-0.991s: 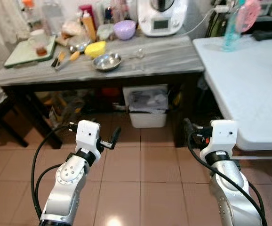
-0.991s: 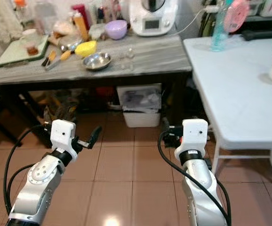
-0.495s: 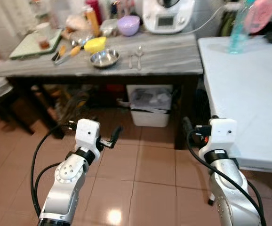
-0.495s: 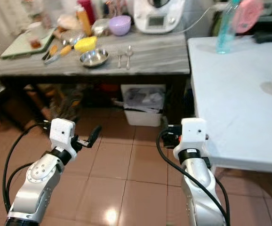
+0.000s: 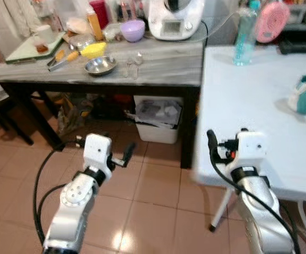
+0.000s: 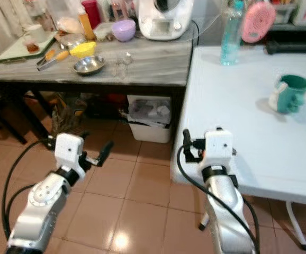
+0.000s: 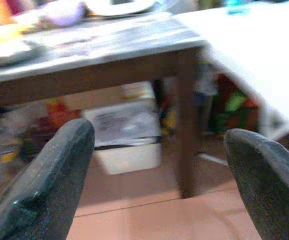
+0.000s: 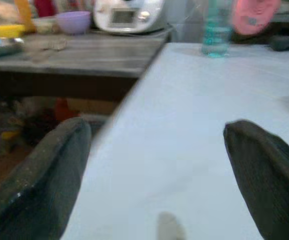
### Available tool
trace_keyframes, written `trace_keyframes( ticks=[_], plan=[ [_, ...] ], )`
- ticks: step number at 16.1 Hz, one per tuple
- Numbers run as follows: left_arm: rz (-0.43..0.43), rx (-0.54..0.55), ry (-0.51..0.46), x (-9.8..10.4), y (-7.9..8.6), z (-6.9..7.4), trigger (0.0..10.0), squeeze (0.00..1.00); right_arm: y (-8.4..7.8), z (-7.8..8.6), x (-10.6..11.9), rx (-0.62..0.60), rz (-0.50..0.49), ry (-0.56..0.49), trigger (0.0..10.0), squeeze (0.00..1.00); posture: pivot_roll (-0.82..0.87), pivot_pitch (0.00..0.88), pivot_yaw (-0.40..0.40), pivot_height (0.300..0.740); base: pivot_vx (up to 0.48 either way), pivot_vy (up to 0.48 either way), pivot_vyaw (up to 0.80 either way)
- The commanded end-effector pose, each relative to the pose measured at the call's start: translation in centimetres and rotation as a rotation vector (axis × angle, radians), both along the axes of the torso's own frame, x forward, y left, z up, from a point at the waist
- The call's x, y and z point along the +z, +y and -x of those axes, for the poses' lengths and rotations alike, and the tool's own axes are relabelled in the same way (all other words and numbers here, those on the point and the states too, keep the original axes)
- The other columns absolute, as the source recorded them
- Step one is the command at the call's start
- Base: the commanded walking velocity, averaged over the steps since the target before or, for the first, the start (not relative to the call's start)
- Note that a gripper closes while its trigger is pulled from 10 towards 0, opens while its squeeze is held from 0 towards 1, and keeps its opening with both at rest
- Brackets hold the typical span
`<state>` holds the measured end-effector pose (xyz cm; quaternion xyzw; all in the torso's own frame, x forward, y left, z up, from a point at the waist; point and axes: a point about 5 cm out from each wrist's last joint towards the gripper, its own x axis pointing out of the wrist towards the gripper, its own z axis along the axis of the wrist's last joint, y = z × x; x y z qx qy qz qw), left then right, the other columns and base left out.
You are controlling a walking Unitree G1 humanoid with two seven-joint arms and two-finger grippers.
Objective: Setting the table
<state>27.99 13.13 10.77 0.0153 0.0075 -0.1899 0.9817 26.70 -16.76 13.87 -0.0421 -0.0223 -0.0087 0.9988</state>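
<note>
While both jaws stand wide and hold nothing, the left gripper [image 7: 154, 170] hangs over the floor [image 5: 147, 185] before the grey table [image 5: 163, 58], and the right gripper [image 8: 157, 170] sits at the white table [image 6: 237, 121] edge. Steel bowl [image 6: 88, 65] and spoons [image 5: 132, 67]: grey table. Green mug [image 6: 289, 93]: white table.

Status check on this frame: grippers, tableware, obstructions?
Left gripper open, empty, above floor. Right gripper open over white table. Steel bowl on grey counter. Teal mug on white table.

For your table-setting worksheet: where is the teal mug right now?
In the right eye view, the teal mug stands on the white table, robot's right side, nearer than the blue bottle.
</note>
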Motion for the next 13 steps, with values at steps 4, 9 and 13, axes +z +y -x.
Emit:
trace_keyframes(
  ticks=[4, 9, 13],
  plan=[
    [-0.018, -0.002, -0.01, 0.27, 0.38, 0.0, 10.0, 0.0, 0.25, 0.01, 0.25, 0.001, -0.007, -0.012, 10.0, 0.0, -0.14, 0.054, 0.127, 0.74, 0.0, -0.48, -0.45],
    [-0.019, -0.002, -0.008, 0.2, 0.35, -0.01, 10.0, 0.0, 0.23, 0.03, 0.33, 0.0, 0.0, -0.018, 10.0, 0.0, -0.14, 0.057, 0.126, 0.74, 0.0, -0.464, 0.0],
    [-0.019, -0.005, -0.009, 0.24, 0.31, -0.07, 10.0, 0.0, 0.26, 0.14, 0.38, -0.002, 0.008, -0.022, 10.0, 0.0, -0.15, 0.059, 0.131, 0.74, 0.0, -0.382, 0.0]
  ],
)
